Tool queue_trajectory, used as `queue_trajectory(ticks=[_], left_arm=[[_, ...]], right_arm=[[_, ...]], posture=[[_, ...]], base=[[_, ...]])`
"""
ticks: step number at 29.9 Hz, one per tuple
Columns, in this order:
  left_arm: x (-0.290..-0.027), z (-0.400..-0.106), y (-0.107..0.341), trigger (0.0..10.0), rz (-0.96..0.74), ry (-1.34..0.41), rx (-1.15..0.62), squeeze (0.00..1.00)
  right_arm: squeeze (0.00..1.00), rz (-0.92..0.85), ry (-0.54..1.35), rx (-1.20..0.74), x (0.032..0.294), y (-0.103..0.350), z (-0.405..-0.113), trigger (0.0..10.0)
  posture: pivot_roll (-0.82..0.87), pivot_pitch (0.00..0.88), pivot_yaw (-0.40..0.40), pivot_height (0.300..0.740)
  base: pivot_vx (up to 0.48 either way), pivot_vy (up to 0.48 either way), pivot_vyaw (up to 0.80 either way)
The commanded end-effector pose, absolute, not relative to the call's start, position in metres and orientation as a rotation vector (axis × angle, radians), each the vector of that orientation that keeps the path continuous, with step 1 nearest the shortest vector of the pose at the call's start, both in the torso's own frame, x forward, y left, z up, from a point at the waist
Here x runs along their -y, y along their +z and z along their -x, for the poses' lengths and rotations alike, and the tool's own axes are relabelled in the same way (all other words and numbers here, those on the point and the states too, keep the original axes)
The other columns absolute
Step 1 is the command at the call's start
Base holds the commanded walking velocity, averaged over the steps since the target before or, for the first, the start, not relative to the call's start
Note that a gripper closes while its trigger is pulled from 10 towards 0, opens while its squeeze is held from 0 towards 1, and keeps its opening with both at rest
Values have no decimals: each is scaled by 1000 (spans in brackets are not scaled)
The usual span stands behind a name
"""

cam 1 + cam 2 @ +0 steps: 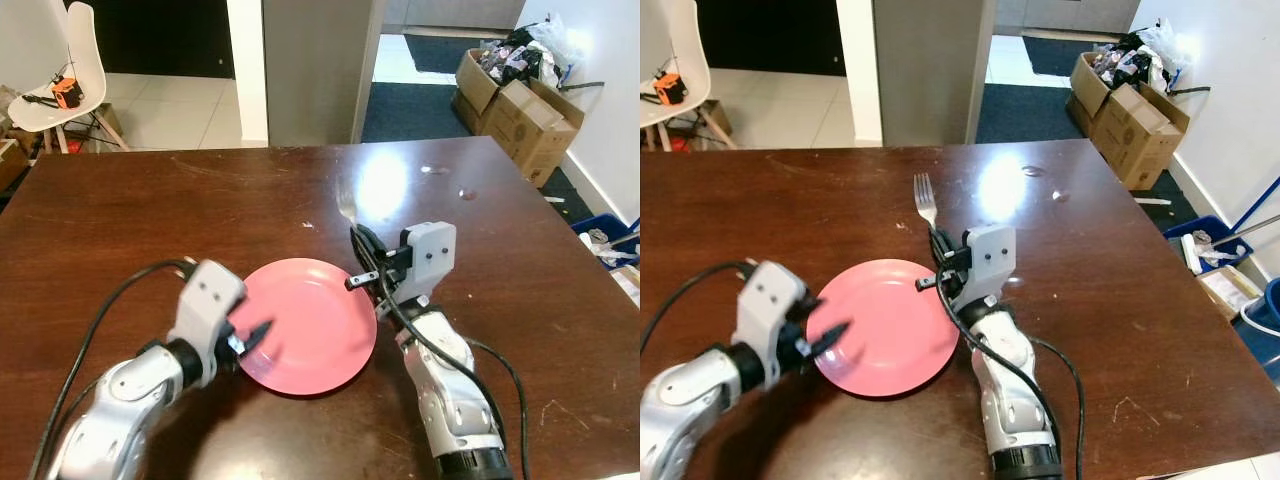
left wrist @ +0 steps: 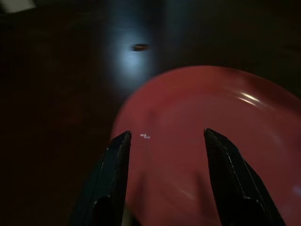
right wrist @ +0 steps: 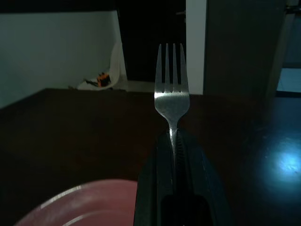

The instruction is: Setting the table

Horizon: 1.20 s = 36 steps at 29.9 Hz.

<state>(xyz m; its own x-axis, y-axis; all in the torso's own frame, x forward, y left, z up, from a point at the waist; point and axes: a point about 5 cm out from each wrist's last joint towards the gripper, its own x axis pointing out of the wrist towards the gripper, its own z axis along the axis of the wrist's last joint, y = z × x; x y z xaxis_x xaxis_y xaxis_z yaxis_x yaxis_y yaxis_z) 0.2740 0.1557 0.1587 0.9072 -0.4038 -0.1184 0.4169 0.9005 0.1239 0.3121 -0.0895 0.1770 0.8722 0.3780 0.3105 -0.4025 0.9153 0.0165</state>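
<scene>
Pink round plastic plate (image 1: 310, 325) lies mid-frame on the dark wooden desk (image 1: 150, 220); left gripper (image 1: 256, 336) fingers spread over it, right gripper (image 1: 937, 245) fingers pinching a silver metal fork (image 1: 926, 205).

plate (image 1: 310, 325) on surface (image 1: 150, 220), between the two sets of jaws | left jaws over plate's left edge, spread apart | fork (image 1: 926, 204) clamped in right jaws, tines pointing ahead beyond them | right jaws just beside plate's right rim

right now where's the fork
The fork is clamped in the right gripper, tines pointing away over the table, just right of the pink plate.
</scene>
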Motion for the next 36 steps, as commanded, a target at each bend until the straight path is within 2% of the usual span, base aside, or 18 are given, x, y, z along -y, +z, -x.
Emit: queue_trajectory(ticks=[1, 13, 36], left_arm=[[-163, -275, 152, 10000, -156, -358, -109, 0], [-168, -282, 143, 10000, -154, -182, -94, 0], [-168, -281, 143, 10000, -164, -142, -70, 0]], right_arm=[[0, -65, 395, 294, 90, 172, -311, 10000], [0, -48, 259, 240, 101, 164, -312, 10000], [0, -60, 259, 212, 99, 158, -311, 10000]], posture=[[56, 25, 39, 740], [47, 27, 41, 740], [50, 35, 38, 740]], base=[[0, 0, 0], [0, 0, 0], [0, 0, 0]])
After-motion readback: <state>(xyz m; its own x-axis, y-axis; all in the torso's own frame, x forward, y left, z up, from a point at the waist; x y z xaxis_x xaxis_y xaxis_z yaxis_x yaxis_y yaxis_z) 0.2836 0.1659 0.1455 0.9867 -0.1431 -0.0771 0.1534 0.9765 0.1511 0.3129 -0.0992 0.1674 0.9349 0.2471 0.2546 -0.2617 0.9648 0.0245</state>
